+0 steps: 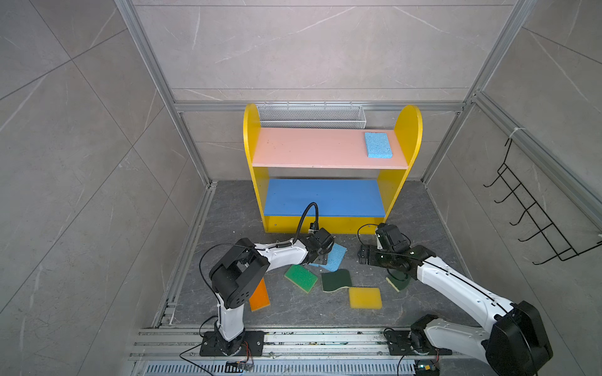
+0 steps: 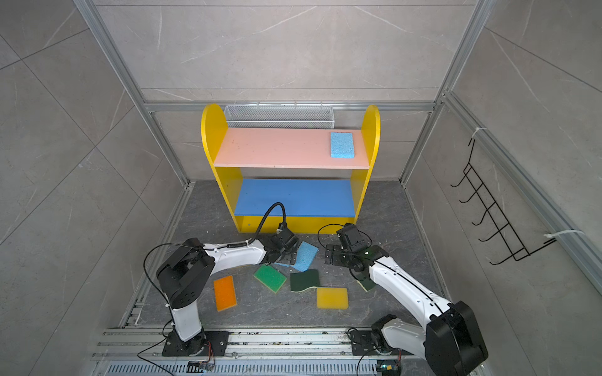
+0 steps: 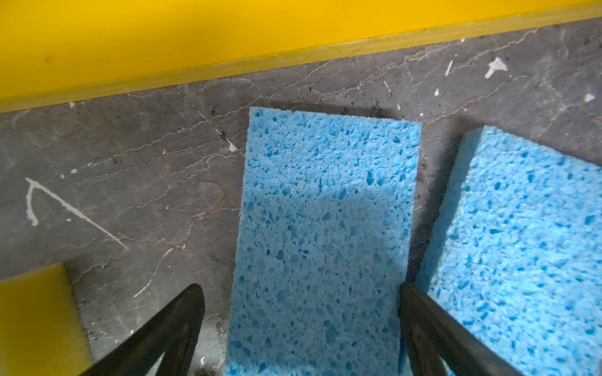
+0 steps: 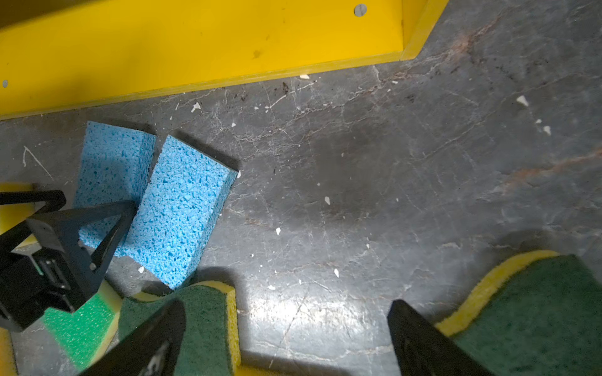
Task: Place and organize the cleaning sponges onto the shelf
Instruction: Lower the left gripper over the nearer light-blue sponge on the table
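Your left gripper (image 3: 299,288) hangs low over the dark stone floor (image 3: 130,182), just in front of the yellow shelf (image 1: 250,140). Its jaws are spread wide to either side of a light blue sponge (image 3: 325,228) lying flat. One finger (image 3: 430,325) sits in the narrow gap between that pad and a second light blue sponge (image 3: 521,244) just beside it, the other finger stands clear of the foam, and nothing is gripped. Your right gripper (image 4: 286,306), likewise wide open and empty, hovers above bare floor between the middle scourer (image 4: 202,319) and the right-hand scourer (image 4: 537,309), both dark green with wavy yellow edges. In both top views a third light blue sponge (image 1: 378,145) lies flat at the right end of the pink top board (image 1: 309,146), close to the side panel. The other pads are spread on the floor in front of the shelf. The bright green sponge (image 2: 270,277) lies just beside the middle scourer, the yellow sponge (image 2: 332,298) touches that scourer's near edge, and the orange sponge (image 2: 224,293) lies apart near your left arm's elbow. The corner of another yellow pad (image 3: 35,319) shows close to the left gripper in the left wrist view.
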Motion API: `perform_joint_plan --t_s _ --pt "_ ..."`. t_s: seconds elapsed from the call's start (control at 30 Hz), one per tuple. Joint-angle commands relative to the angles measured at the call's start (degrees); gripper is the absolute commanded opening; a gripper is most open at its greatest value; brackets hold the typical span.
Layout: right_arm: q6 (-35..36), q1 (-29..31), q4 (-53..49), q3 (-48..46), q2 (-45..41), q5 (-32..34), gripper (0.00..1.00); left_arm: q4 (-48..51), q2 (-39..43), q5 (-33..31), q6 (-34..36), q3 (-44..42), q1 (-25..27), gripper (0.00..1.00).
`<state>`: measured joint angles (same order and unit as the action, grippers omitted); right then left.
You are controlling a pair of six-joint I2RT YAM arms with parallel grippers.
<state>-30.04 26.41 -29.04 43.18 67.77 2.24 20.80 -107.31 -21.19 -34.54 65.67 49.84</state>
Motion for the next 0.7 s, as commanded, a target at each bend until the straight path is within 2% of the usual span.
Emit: perform_joint_plan --t_s 0.0,0.2,0.43,0.67 --pt "-0.54 -0.25 0.15 -0.9 -0.96 -0.43 0.99 -0.41 -1.54 -1.01 -0.57 -0.19 -0.25 0.94" --pt "-0.54 -0.21 0.3 -1.34 -1.57 -0.57 0.99 0.25 -0.55 -0.65 -1.35 -1.95 -0.27 0.93" --pt "-0.9 -0.24 0.74 -1.91 -1.38 -1.49 0.99 1.29 2.76 0.65 -2.39 -6.65 -0.36 0.86" --pt "-1.2 -0.23 1.0 -2.05 -1.2 -2.11 0.98 0.21 4.31 2.98 -1.5 -9.18 -0.89 0.85"
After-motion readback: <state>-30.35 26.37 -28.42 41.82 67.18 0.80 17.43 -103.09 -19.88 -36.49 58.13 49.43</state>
